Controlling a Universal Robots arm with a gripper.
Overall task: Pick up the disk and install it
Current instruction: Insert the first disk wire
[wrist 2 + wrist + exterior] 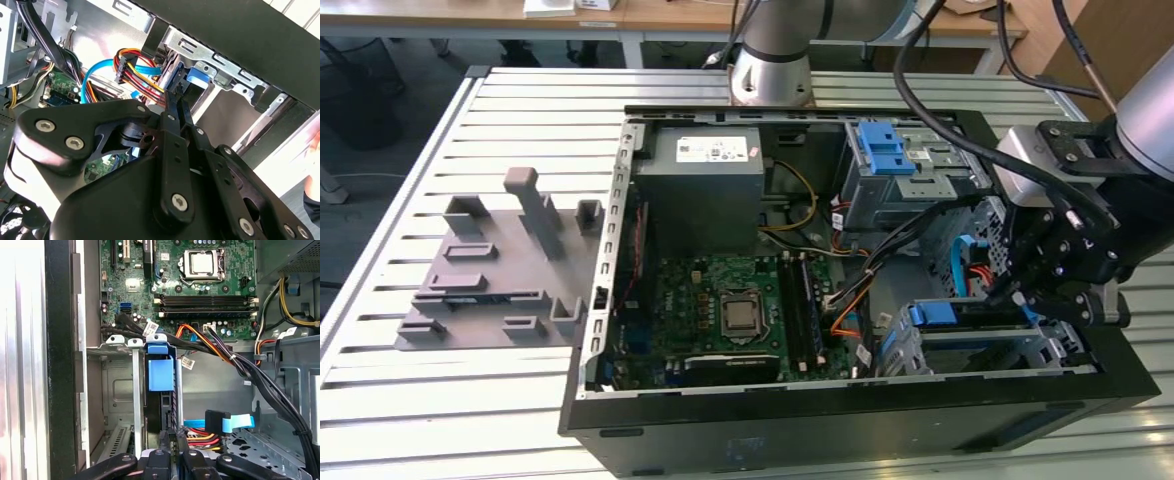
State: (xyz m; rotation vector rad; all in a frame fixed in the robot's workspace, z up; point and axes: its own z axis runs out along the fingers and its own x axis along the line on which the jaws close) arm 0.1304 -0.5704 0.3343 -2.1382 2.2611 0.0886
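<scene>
The disk [161, 371] stands on edge in the lower drive cage [120, 390] of the open computer case, showing its blue plastic carrier and a dark edge below it. In the exterior view the disk's blue carrier [934, 314] sits in the cage at the case's front right corner. My gripper [1003, 293] hangs just beside and above it. In the second wrist view the gripper [175, 97] has its two thin fingers pressed together, tips right at the blue carrier [198, 76]. I see nothing held between them. In the first wrist view the gripper [170, 440] lies in line with the disk's edge.
Orange, red and blue cables [215, 427] run close beside the cage. An upper drive cage with a blue bracket [886, 150] and a grey power supply [707, 165] sit at the back. The motherboard [734, 310] lies in the middle. A grey fixture [494, 270] lies on the table [494, 110] at the exterior view's left.
</scene>
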